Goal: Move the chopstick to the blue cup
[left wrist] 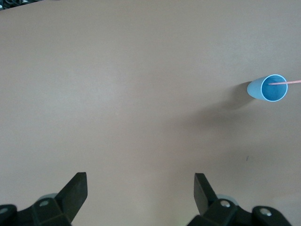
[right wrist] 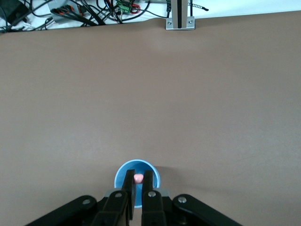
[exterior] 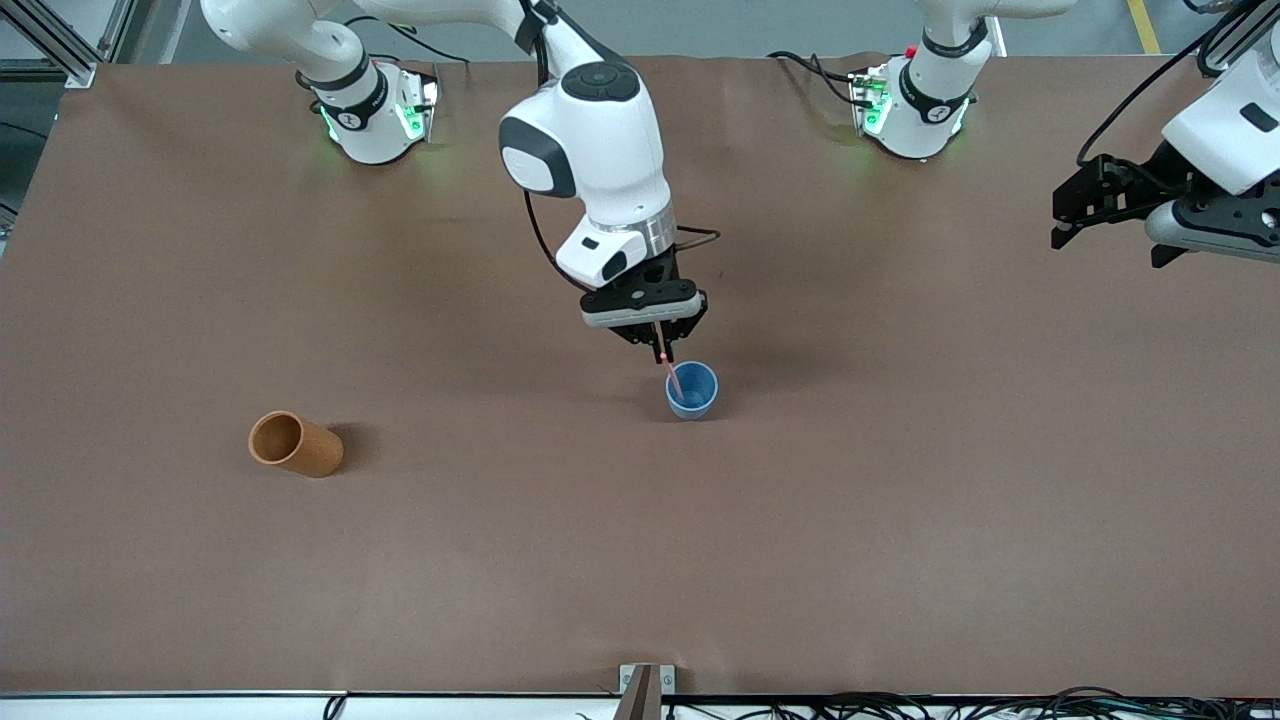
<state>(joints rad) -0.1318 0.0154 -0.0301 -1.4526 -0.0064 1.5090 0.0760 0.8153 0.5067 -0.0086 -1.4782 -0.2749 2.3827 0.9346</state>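
Orange cup (exterior: 295,443): upright, nearer the camera than blue cup (exterior: 692,390)
Right gripper (exterior: 660,347): clenched on chopstick (exterior: 672,379), tip inside blue cup
Left gripper (exterior: 1068,235): spread wide, waiting

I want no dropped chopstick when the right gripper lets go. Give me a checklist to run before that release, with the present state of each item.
1. Right gripper shut on the chopstick: ok.
2. Right gripper over the blue cup: ok.
3. Chopstick's lower end inside the cup's rim: ok, seen in the front and left wrist views.
4. Lower end resting on the cup's bottom: cannot tell.
5. Blue cup upright: ok.
6. Left gripper open, waiting at its own end of the table, apart from the cup: ok.
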